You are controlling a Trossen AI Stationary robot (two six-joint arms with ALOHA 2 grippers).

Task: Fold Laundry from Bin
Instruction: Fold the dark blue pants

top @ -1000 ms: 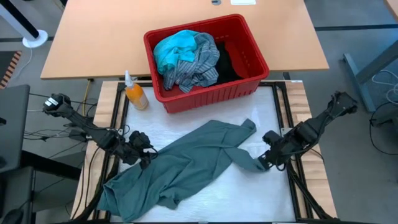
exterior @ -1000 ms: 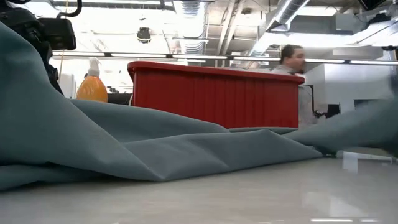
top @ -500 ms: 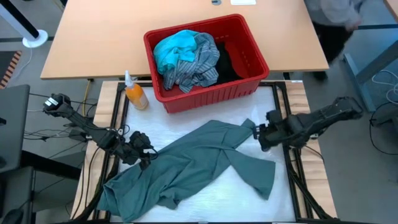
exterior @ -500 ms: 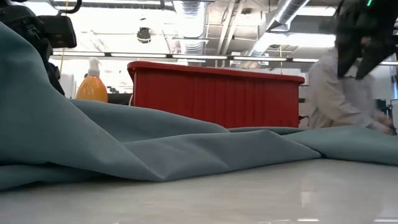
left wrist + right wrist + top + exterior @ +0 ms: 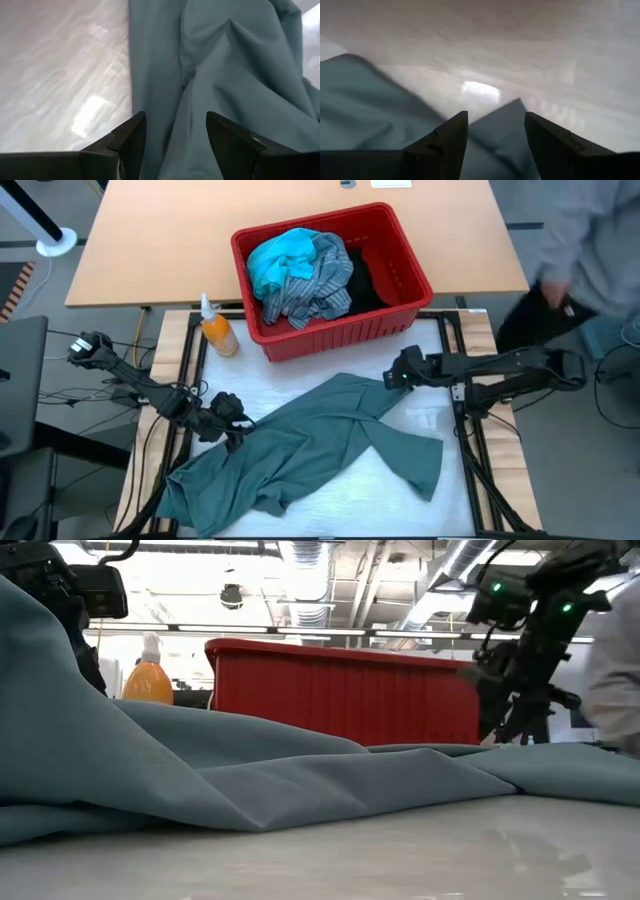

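The grey-green garment (image 5: 320, 440) lies spread across the white table top, one sleeve (image 5: 415, 460) flat toward the near right. My left gripper (image 5: 233, 430) is at the garment's left edge, part open. My right gripper (image 5: 393, 378) hovers open over the garment's far right corner (image 5: 512, 112), touching nothing. The red bin (image 5: 400, 320) stands at the table's far edge, holding a turquoise piece (image 5: 280, 260), a striped shirt (image 5: 315, 288) and a black piece (image 5: 365, 280). My left gripper's two fingers stand well apart; how many layers of cloth, if any, are between them, I cannot tell. The fingers slant down from the table's left side. The garment lies on the table.
An orange spray bottle (image 5: 215, 330) stands left of the bin. A person (image 5: 590, 240) stands beyond the table's far right corner. Bare white table top (image 5: 440, 410) shows to the right of the garment and along the near edge.
My right gripper has opened and let go of the sleeve, which now lies spread flat toward the near right. It has then swung toward the far edge and the table's left, tipping downward, and come over the garment's far right corner.
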